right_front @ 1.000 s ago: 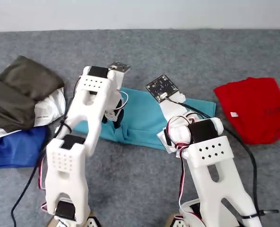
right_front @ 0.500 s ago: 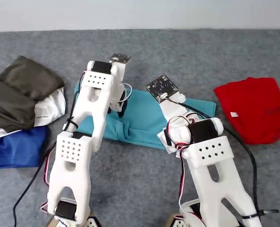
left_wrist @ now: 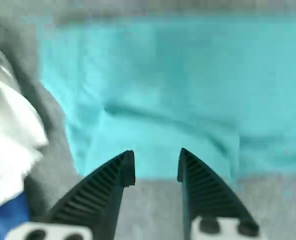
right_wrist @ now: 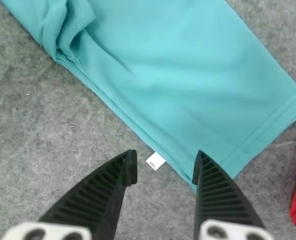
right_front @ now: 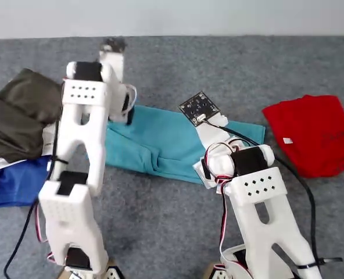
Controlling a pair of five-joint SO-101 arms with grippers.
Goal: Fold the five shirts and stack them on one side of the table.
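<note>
High view, teal shirt (right_front: 160, 142) flat, long axis running left-to-right, left tool (left_wrist: 155, 160) released, right tool (right_wrist: 164, 167) released.

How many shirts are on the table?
5. On the left, an olive shirt lies on a white shirt, with a blue shirt at their near side. A teal shirt lies in the middle, a red shirt on the right. More could hide underneath.

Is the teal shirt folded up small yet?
Only partly folded: the teal shirt lies as one long strip, with doubled-over layers bunched along one edge.
</note>
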